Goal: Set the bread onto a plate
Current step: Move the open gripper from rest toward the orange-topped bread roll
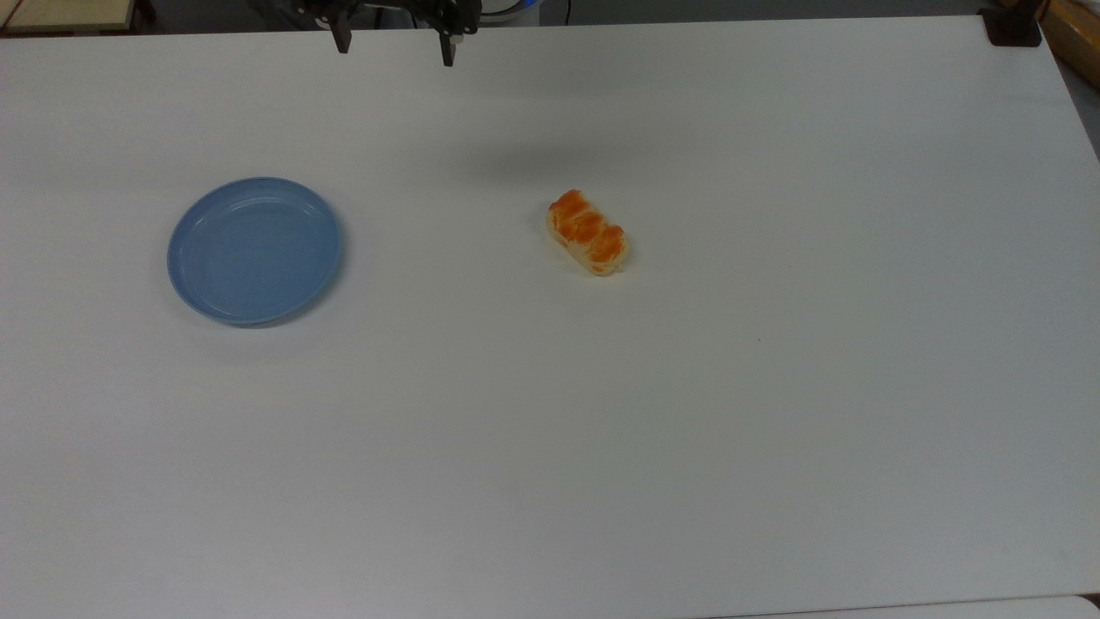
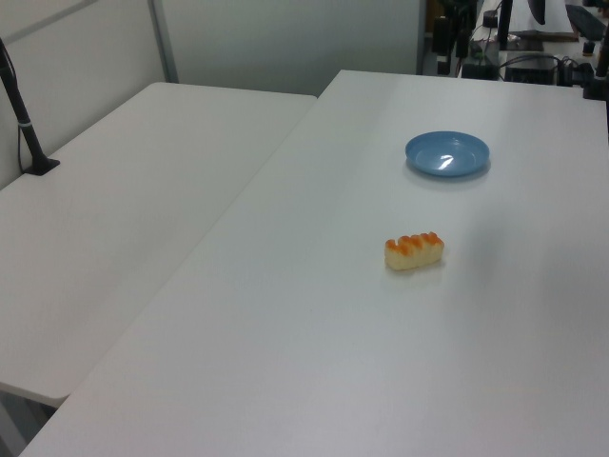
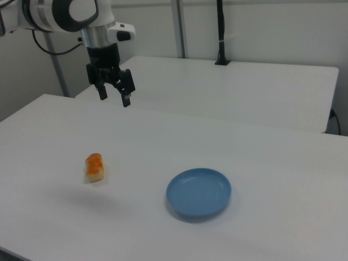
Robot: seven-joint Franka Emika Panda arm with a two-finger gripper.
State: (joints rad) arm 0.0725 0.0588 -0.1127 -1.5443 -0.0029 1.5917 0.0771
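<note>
Bread (image 1: 589,232) off plain plate (image 1: 254,250); no writing apparent; gripper (image 3: 113,95) spread.

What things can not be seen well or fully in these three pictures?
- The arm above the end effector: cut off by the upper edge of the top view.
- The arm's base: beyond the left edge of the right view.
- The underside of the bread and of the plate: hidden where they lie on the table.
- The table's near edge: cut off by the bottom edge of the left view.
</note>
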